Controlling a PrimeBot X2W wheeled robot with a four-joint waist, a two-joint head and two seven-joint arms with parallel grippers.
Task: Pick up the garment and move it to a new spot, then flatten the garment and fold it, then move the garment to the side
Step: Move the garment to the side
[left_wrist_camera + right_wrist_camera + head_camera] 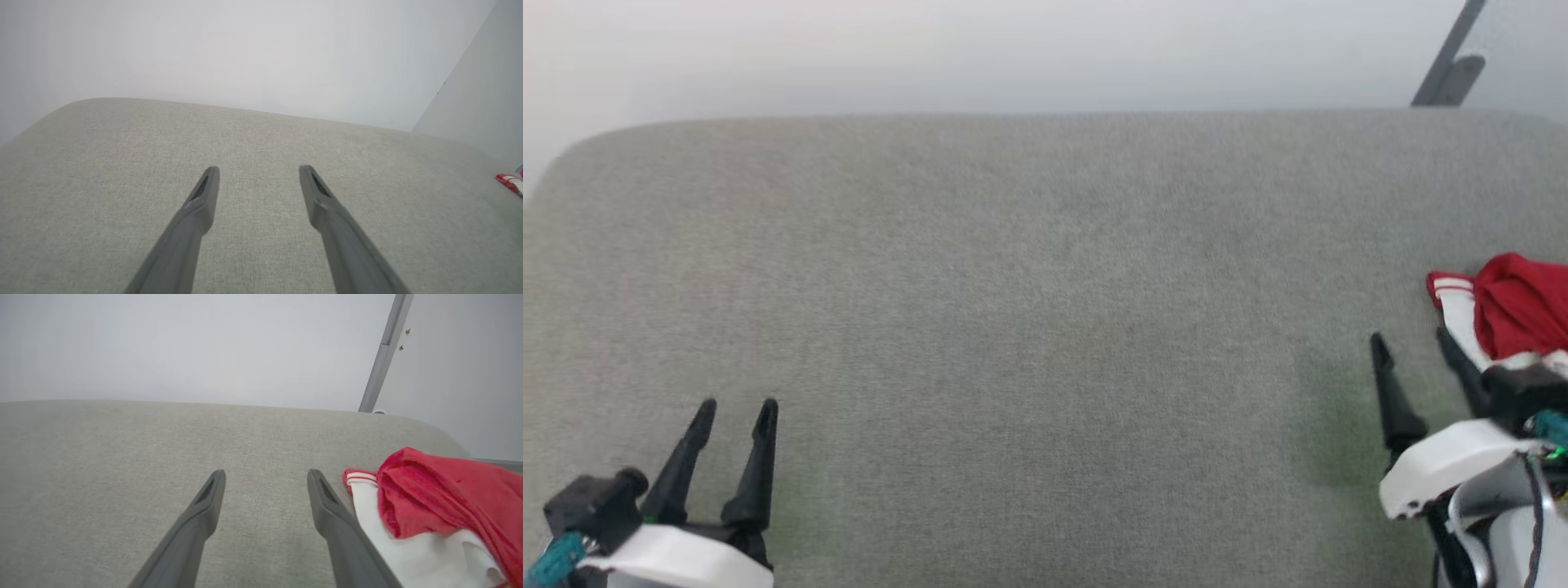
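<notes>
garment [1517, 309]: bunched at right edge of grey surface [1029, 310]
right gripper [1411, 339]: spread wide, empty, one finger just beside the garment
left gripper [737, 406]: spread, empty

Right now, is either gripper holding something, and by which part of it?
Nothing is held. The left gripper is open above the grey surface. The right gripper is open too; the garment lies beside its fingers, not between them.

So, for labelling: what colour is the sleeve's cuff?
Cuff: red with white stripe, clearest in right wrist view.
</notes>
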